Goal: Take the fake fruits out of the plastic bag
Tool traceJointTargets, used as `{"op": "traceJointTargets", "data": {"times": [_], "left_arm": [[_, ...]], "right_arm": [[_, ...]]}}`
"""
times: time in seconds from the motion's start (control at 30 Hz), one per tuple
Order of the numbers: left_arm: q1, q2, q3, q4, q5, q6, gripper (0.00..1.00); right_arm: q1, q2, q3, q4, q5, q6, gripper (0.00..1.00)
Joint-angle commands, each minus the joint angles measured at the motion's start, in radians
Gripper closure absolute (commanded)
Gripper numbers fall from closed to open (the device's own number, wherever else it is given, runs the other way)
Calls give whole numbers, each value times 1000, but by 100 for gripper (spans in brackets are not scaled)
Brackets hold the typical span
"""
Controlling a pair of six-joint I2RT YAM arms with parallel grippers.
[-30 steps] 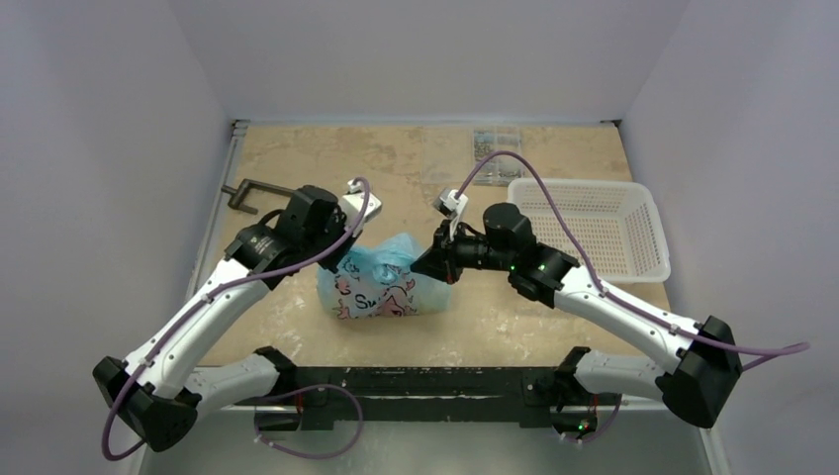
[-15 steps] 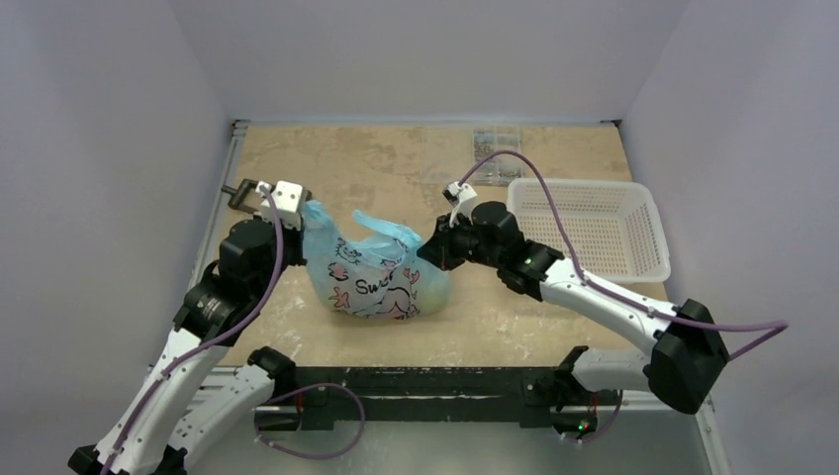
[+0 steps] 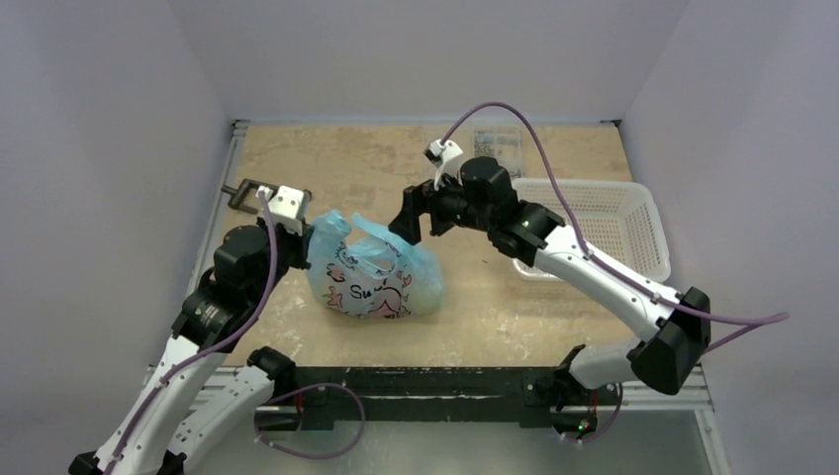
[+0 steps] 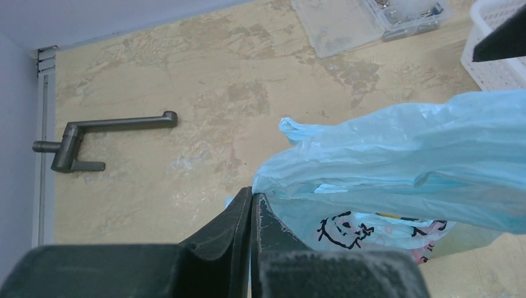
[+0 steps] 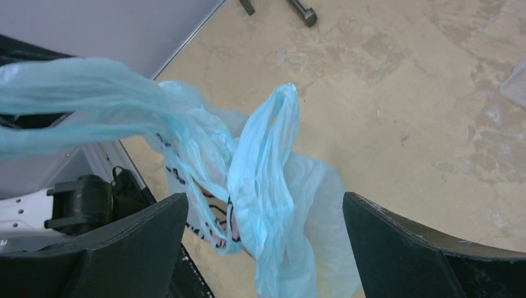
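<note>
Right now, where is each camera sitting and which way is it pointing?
Top external: above and behind, looking down on the table; both arms show.
Left wrist: looks along the shut left gripper pinching the plastic bag.
Right wrist: looks down through the open right gripper onto the bag's handle.
All three share the bag.

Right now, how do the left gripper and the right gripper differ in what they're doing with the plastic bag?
The left gripper is shut, pinching one handle of the plastic bag; the right gripper is open and holds nothing. The left gripper sits at the bag's left edge; the right gripper is at its far right, with the free handle standing ungripped between its jaws. Both face the bag.
</note>
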Motion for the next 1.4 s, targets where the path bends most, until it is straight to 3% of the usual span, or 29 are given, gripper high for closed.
{"op": "traceJointTargets", "data": {"times": [0.0,0.2,0.37,0.43,0.57,0.6,0.7,1.03,1.17,1.3,1.37], "left_arm": [[5,-7,1,51,18,9,100],[6,-4,-3,53,14,15,100],[6,-4,-6,61,-16,0,100],[5,-12,-15,73,-19,-5,100],[5,-4,-22,81,-43,-13,100],[5,4,-19,76,-50,-15,100],[6,9,-13,65,-101,-21,100],[5,-178,-30,25,-377,-82,100],[6,-264,40,-261,-315,-341,100],[5,-313,82,-526,-99,-586,100],[5,-343,106,-631,-8,-638,71]], "right_arm": [[4,107,116,-73,-14,-20,1],[58,266,206,-86,70,17,1],[127,380,274,-118,238,-6,3],[131,399,284,-112,290,15,15],[131,409,318,-114,298,41,74],[131,408,331,-116,306,40,85],[127,403,364,-105,301,38,100],[86,412,512,46,183,54,100],[87,412,470,124,106,-9,100],[86,355,273,283,3,-61,88],[86,314,146,346,6,-103,82]]}}
